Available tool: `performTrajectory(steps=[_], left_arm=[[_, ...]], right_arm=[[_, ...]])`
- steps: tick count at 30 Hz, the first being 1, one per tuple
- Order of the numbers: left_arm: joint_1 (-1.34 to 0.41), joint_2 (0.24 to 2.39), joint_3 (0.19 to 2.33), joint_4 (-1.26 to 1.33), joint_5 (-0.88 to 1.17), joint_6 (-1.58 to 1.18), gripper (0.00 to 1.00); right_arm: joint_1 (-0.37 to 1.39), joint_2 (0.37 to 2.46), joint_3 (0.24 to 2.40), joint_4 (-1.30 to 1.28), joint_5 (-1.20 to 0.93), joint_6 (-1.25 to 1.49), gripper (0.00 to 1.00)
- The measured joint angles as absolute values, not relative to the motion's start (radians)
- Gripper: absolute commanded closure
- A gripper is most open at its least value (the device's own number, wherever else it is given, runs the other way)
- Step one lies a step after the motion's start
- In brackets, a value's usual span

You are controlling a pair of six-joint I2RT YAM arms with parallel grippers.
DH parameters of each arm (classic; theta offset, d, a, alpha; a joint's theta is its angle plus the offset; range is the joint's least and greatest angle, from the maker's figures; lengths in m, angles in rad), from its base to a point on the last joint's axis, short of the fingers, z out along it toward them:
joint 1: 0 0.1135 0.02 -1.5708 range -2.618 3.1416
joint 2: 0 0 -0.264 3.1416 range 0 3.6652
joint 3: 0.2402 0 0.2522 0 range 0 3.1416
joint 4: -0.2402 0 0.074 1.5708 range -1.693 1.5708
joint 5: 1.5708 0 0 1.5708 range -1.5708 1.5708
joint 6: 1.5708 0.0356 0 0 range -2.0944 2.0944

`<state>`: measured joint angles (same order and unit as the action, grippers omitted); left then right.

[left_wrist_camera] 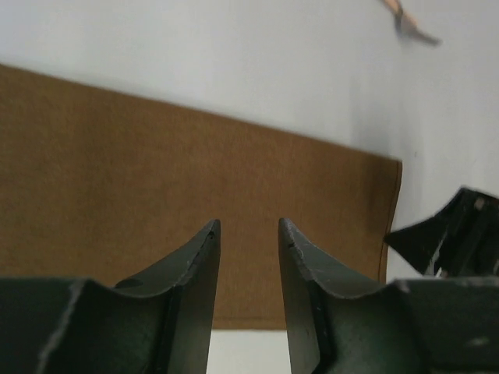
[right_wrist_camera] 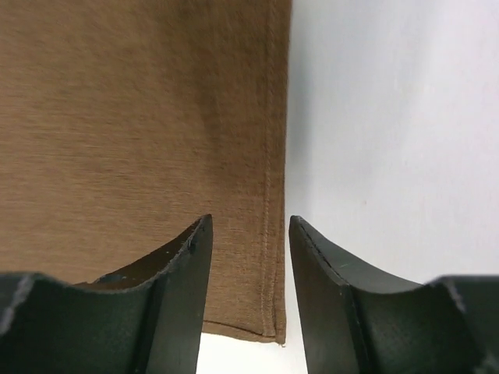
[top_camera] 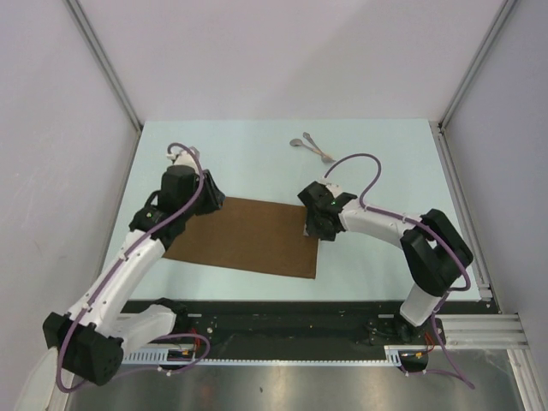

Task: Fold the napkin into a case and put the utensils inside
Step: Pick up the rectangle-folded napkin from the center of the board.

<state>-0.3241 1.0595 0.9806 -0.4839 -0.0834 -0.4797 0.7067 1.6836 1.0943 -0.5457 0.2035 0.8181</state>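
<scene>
The brown napkin lies flat on the table as a folded rectangle, longer from left to right. The two silvery utensils lie crossed on the table beyond it, seen blurred in the left wrist view as the utensils. My left gripper hovers over the napkin's far left corner, and the left gripper is open with only the napkin below it. My right gripper is at the napkin's right edge. The right gripper is open, the napkin's hemmed edge running under the gap.
The pale green table is walled by grey panels on three sides. A black rail runs along the near edge by the arm bases. The right arm's gripper shows at the right of the left wrist view.
</scene>
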Motion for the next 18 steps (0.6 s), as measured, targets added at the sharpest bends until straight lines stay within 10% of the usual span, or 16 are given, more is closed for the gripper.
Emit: performTrajectory(steps=[9,18], left_arm=[[-0.415,0.921,0.814,-0.527,-0.084,-0.467,0.55],[-0.416,0.871,0.794,-0.542,-0.088,-0.424,0.53]], right_arm=[[0.804,1.795,1.129,-0.614,0.311,0.916,0.56],[0.847,1.814,1.135,-0.600,0.369,0.970,0.90]])
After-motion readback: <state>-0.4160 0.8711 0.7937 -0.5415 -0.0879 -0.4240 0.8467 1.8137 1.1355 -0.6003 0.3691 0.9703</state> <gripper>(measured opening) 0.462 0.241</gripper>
